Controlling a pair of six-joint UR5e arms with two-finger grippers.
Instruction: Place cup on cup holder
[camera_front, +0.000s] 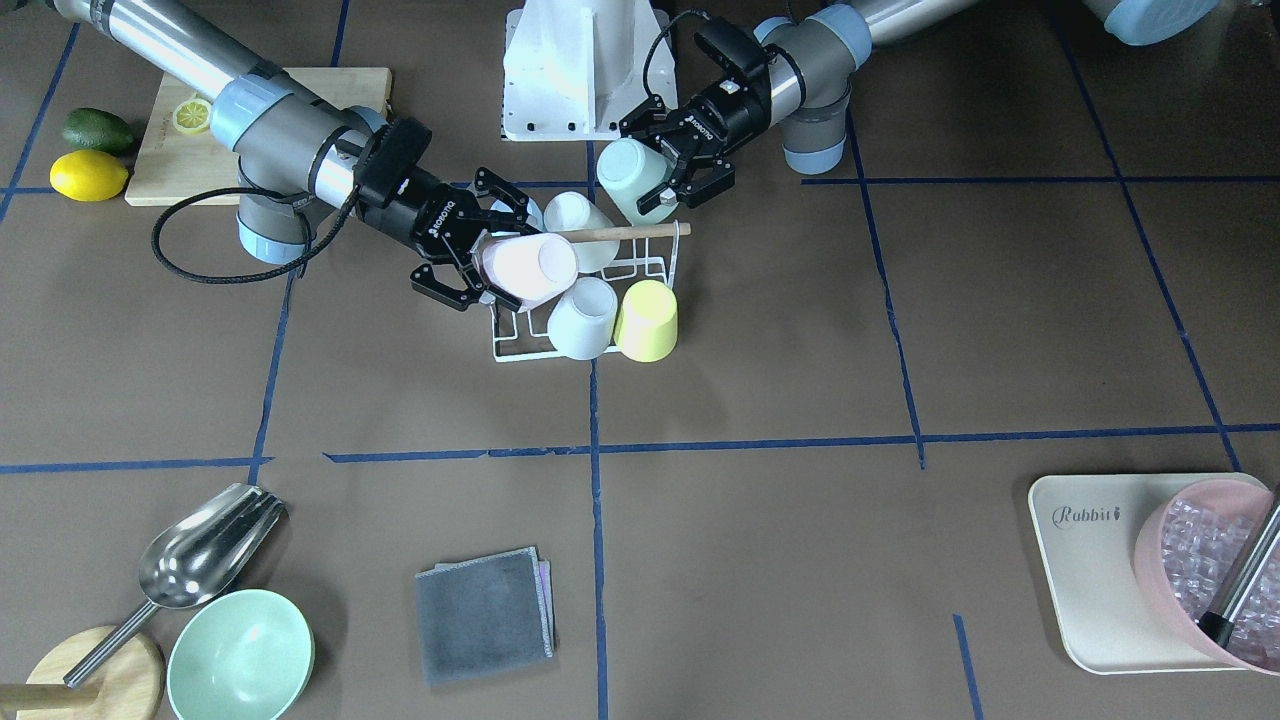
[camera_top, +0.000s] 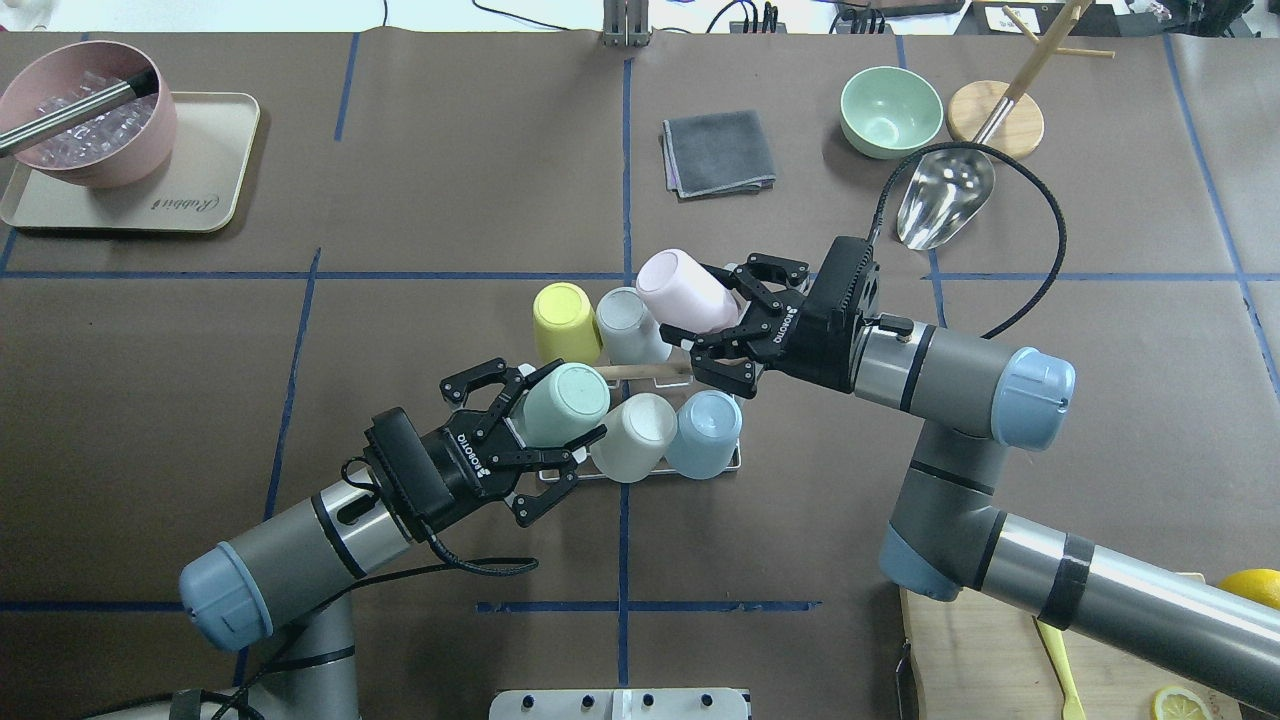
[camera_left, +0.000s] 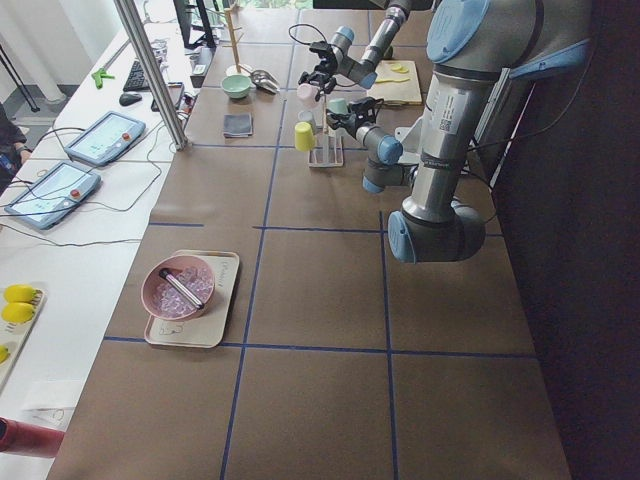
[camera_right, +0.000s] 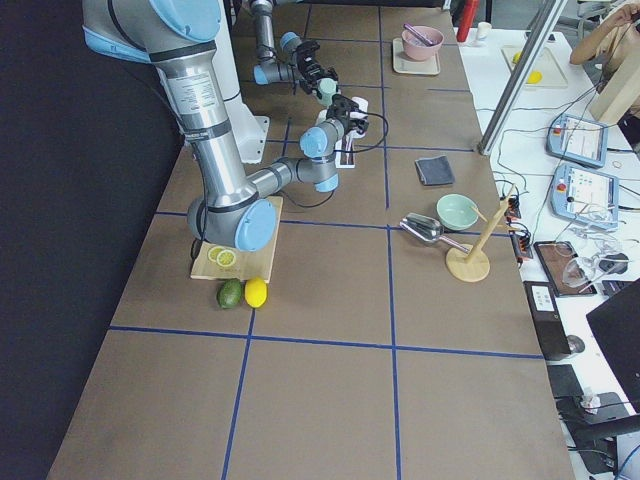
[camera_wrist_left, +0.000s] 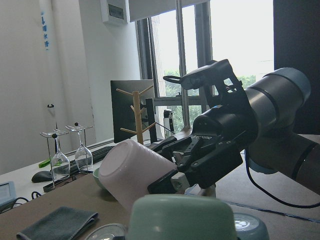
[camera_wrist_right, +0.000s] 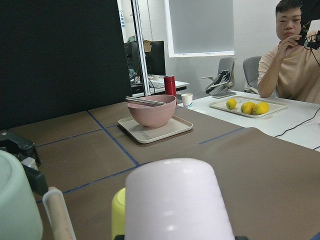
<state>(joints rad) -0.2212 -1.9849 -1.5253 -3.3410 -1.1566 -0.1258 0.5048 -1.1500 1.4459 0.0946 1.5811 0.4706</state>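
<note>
The cup holder (camera_front: 520, 350) is a white wire rack with a wooden rod handle (camera_front: 620, 232) at the table's middle, and it also shows in the overhead view (camera_top: 738, 462). Yellow (camera_top: 565, 320), pale grey (camera_top: 630, 325), cream (camera_top: 635, 435) and blue (camera_top: 705, 432) cups sit upside down on its prongs. My left gripper (camera_top: 565, 403) is shut on a tilted mint cup (camera_front: 630, 175) at the rack's near end. My right gripper (camera_top: 685, 300) is shut on a tilted pink cup (camera_front: 530, 270) above the rack's far row. The two grippers face each other across the handle.
A folded grey cloth (camera_front: 487, 615), a mint bowl (camera_front: 240, 655) and a metal scoop (camera_front: 205, 550) lie on the operators' side. A pink bowl of ice (camera_front: 1200, 560) sits on a beige tray (camera_front: 1090, 560). A cutting board (camera_front: 250, 120), lemon (camera_front: 88, 175) and avocado (camera_front: 97, 130) lie behind the right arm.
</note>
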